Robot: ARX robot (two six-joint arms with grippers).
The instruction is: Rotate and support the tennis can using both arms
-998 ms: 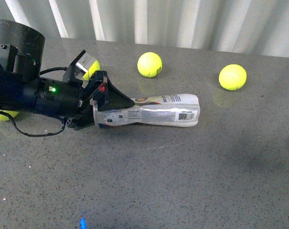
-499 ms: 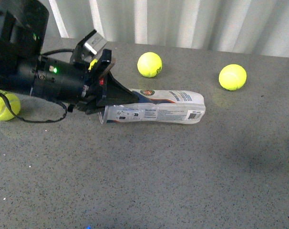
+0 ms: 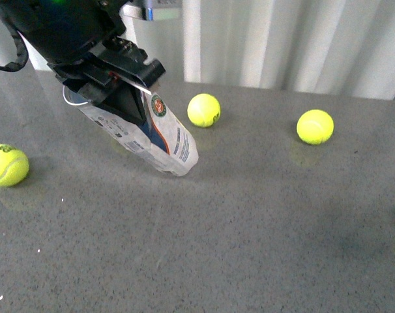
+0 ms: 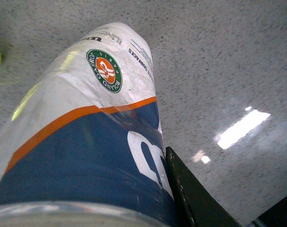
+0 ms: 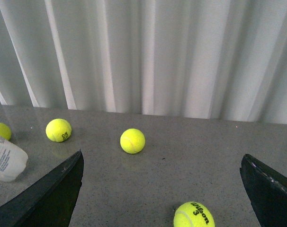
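Right wrist view only: Wilson ball, R hand apart; L hand clamped on tennis can.

Your front view looks down on the table, left wrist hugs the can, right wrist faces the curtain, can lower left.

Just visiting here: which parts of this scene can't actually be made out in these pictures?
Front view: the left tool hides most of the tennis can's upper end; no right arm in frame.
Left wrist view: the label's small print is too tiny to read; the gripped end is cut off.
Right wrist view: only the can's corner shows; the right tool's fingers are cut off.
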